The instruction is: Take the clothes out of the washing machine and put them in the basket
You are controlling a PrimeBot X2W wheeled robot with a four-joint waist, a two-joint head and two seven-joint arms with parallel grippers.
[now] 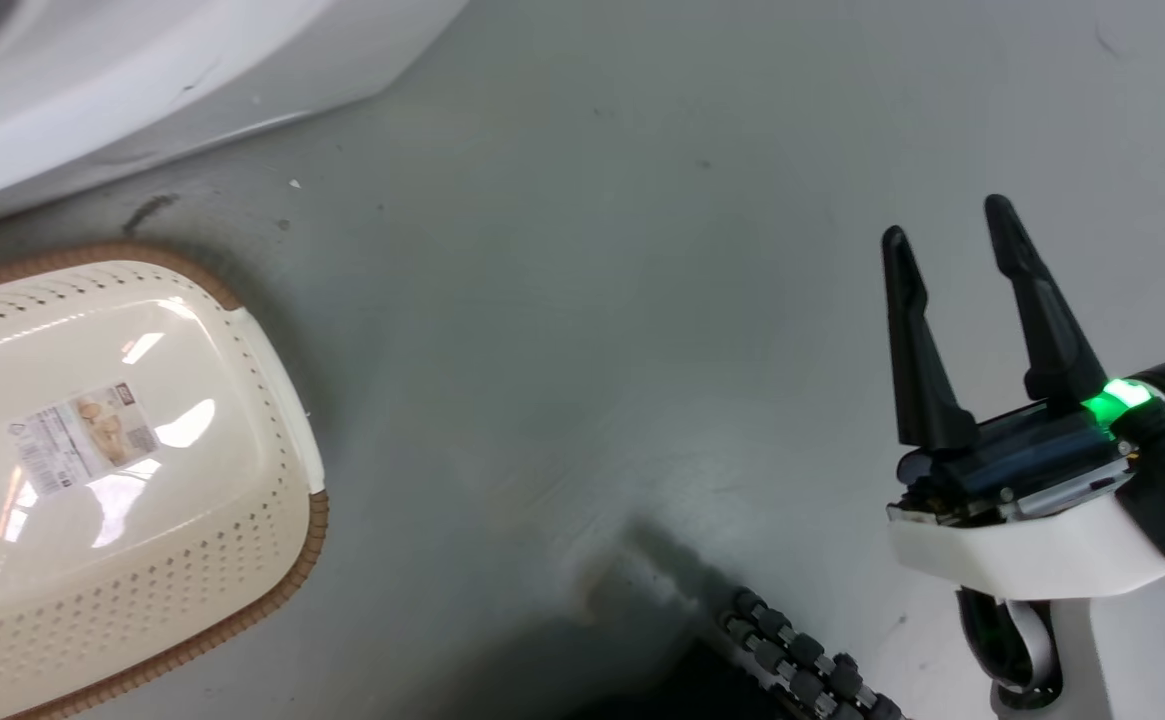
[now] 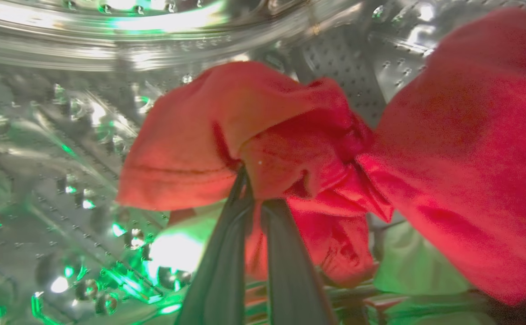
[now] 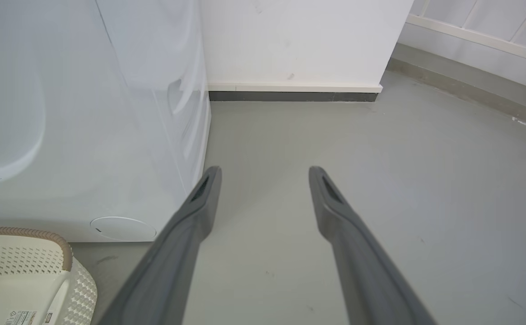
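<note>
Grey floor, basket by washing machine, right end effector released — left end effector grasping clothes

Grey floor: basket near washing machine.

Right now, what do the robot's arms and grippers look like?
The right gripper has two long, tapered black fingers on a black body with a green light, a white wrist shell and a looped grey cable. The left gripper has matching dark fingers.
</note>
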